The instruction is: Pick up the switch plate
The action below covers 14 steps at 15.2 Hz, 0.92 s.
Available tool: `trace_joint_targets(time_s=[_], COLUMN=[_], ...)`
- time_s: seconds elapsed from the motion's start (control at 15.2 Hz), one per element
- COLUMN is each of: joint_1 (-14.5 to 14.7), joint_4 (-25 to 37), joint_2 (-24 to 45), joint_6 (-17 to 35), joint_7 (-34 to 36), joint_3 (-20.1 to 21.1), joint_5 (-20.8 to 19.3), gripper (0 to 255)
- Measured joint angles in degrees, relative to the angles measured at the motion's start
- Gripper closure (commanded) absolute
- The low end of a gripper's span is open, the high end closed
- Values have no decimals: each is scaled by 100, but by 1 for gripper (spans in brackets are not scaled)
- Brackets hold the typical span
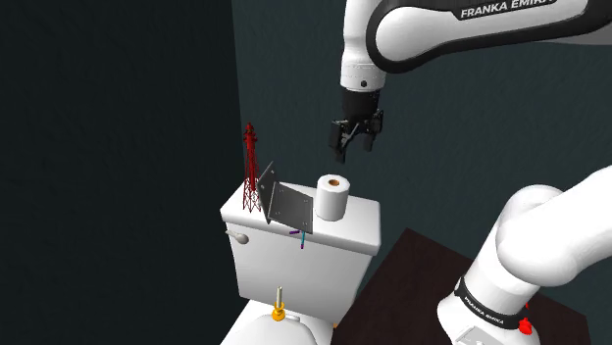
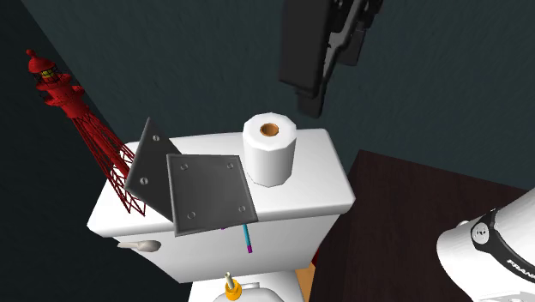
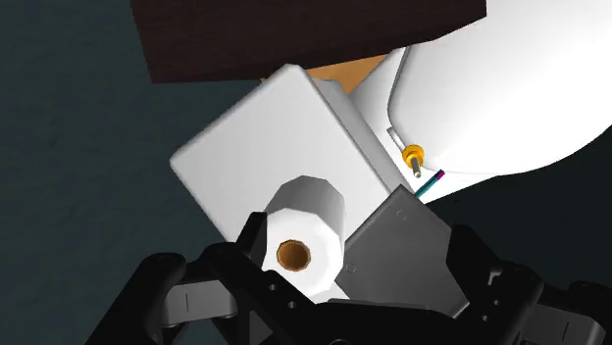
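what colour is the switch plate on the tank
Dark grey switch plate, clearest in the second exterior view.

White arm (image 1: 549,225) w/ rounded glossy links, dark bands at joints. "FRANKA EMIKA" lettering (image 1: 502,10) in white on black strip, upper link; smaller white text on black ring (image 1: 487,302) lower down. Small red mark (image 1: 530,326) nr base. Pincer (image 1: 353,147) all black, angular, two fingers.

matt grey switch plate (image 2: 210,193), glossy white toilet tank (image 2: 321,184)

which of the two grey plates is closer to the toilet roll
The front grey plate, beside the toilet roll; the other plate sits by the red tower.
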Motion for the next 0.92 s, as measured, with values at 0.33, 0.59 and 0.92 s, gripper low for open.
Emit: trace_joint_targets(time_s=[0.33, 0.59, 0.92], joint_1=[-225, -398, -425], joint_4=[681, 1469, 2523], joint_2=[1132, 2187, 3502], joint_6=[282, 360, 311], joint_7=[1581, 2826, 4322], joint_3=[666, 1038, 1249], joint_5=[-12, -272, -739], gripper=[0, 0, 0])
